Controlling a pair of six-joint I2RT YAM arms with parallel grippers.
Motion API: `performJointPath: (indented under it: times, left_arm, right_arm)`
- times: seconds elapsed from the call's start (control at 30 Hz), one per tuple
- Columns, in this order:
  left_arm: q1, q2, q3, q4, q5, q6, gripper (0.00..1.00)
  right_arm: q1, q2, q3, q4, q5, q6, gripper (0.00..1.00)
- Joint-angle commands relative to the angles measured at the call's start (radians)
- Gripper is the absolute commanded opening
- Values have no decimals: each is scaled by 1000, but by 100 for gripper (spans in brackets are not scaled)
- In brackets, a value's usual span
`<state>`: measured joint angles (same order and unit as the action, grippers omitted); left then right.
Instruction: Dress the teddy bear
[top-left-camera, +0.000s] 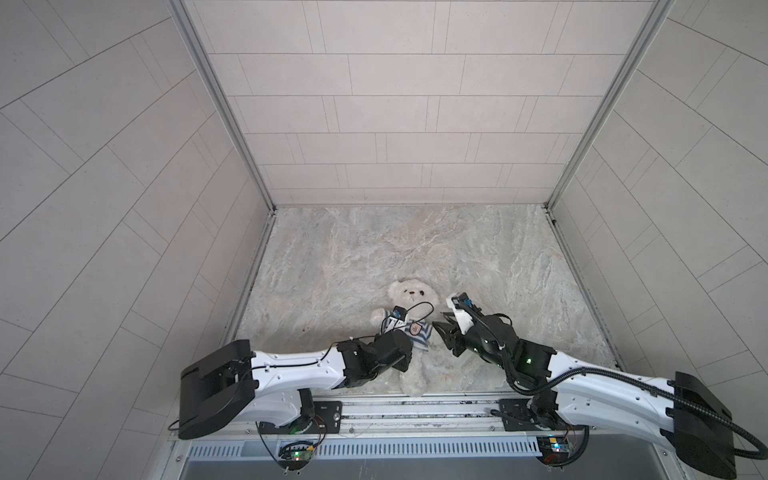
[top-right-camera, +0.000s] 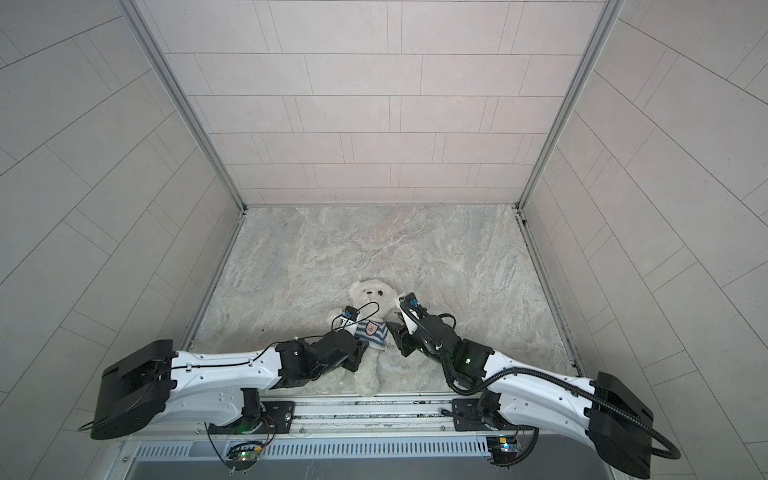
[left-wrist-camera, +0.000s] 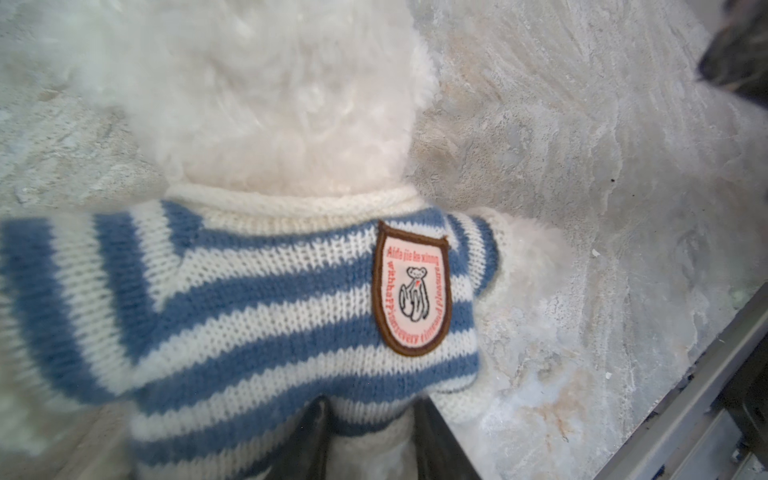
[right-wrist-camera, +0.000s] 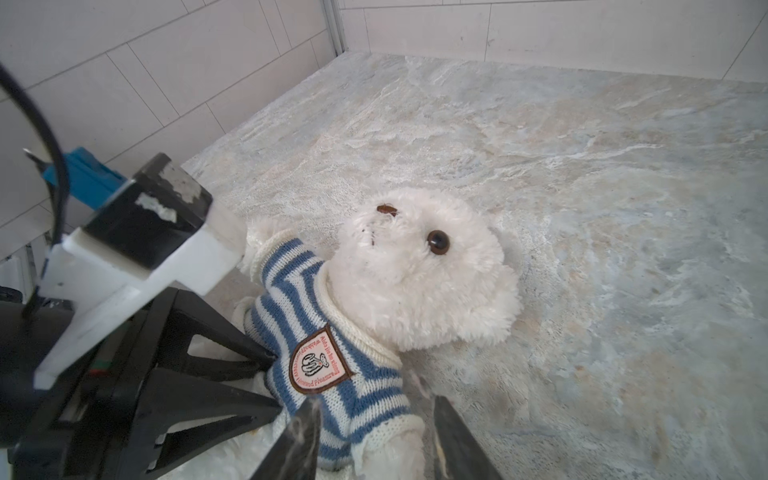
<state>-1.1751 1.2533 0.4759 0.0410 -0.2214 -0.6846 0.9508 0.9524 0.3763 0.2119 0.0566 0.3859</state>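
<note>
The teddy bear (top-left-camera: 411, 295) (top-right-camera: 372, 293) lies on its back on the marble floor, head toward the back wall, white and fluffy. It wears a blue-and-white striped shirt (top-left-camera: 417, 334) (left-wrist-camera: 249, 299) (right-wrist-camera: 291, 291) with a badge (left-wrist-camera: 411, 291) on the chest. My left gripper (top-left-camera: 409, 352) (left-wrist-camera: 372, 409) (right-wrist-camera: 274, 382) comes in from the bear's side and is open at the shirt's lower hem. My right gripper (top-left-camera: 441, 336) (top-right-camera: 395, 336) (right-wrist-camera: 376, 405) stands open, its fingers either side of the bear's sleeved arm. One finger brushes the sleeve; the other is apart from it.
Tiled walls close in the marble floor (top-left-camera: 415, 249) on three sides. A metal rail (top-left-camera: 415, 405) runs along the front edge just behind the bear's legs. Both arms lie low and close together over the front of the floor.
</note>
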Motion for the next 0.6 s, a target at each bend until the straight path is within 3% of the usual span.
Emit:
performJointPath:
  times: [0.0, 0.3, 0.57]
  left_arm:
    - [-8, 26, -37, -46, 25, -21, 37]
    - [-9, 15, -53, -24, 21, -27, 37]
    - [-10, 5, -60, -22, 21, -31, 36]
  right_arm:
    - [3, 81, 38, -42, -6, -11, 43]
    - [-11, 236, 56, -14, -11, 24, 43]
    - [-18, 236, 21, -74, 43, 74, 29]
